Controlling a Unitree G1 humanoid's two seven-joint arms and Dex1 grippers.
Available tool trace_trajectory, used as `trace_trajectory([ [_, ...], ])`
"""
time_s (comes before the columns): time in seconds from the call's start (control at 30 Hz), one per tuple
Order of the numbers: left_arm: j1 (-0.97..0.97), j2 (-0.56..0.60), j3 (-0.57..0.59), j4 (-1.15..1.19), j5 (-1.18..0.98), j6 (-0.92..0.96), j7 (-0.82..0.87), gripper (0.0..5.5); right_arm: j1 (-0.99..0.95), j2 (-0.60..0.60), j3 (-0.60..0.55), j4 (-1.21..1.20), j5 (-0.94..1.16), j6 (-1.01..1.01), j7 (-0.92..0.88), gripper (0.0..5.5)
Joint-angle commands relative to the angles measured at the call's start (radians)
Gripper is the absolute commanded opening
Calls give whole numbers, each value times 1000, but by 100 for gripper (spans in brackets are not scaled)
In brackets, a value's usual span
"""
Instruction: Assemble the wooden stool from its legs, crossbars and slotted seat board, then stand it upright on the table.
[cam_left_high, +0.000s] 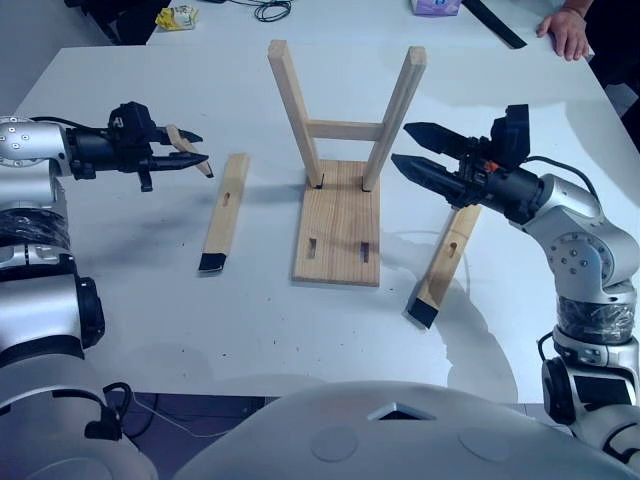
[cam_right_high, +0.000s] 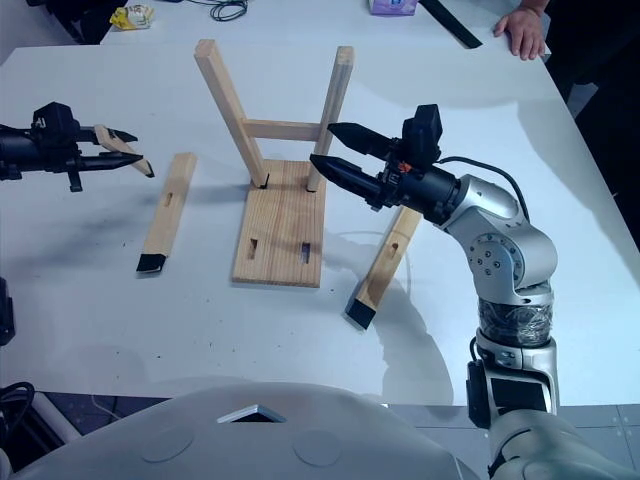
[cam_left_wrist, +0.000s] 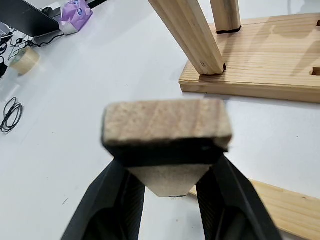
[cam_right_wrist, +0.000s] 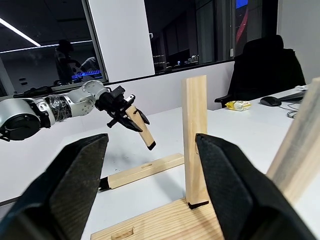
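Left eye view: board lies flat on the bench, with the left upright and right upright standing in its far slots, both leaning, joined by a crossbar. Out wide, the left end effector hovers well left of the board, clamped on a short stick. Now the right end effector, fingers apart, sits just beside the right upright. Flat on the bench: left loose leg near the board's left edge, right loose leg by its right edge.

Bright, even light | probably overhead | soft shadows on table
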Motion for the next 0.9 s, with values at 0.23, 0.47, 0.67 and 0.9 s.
trace_trajectory([
  [0.23, 82, -29, 8, -24, -16, 1, -5, 130, -33, -22, 0, 23, 3, 0, 19, 322],
  [0.47, 119, -41, 16, -82, -44, 36, -7, 130, -30, -27, 4, 24, 5, 3, 23, 322],
  [0.67, 167, -36, -5, -102, -26, 33, -20, 130, -35, -30, 8, 23, 9, 9, 24, 322],
  [0.9, 196, 13, -48, -75, 15, 8, -70, 130, -14, -21, 8, 4, 8, 3, 4, 322],
])
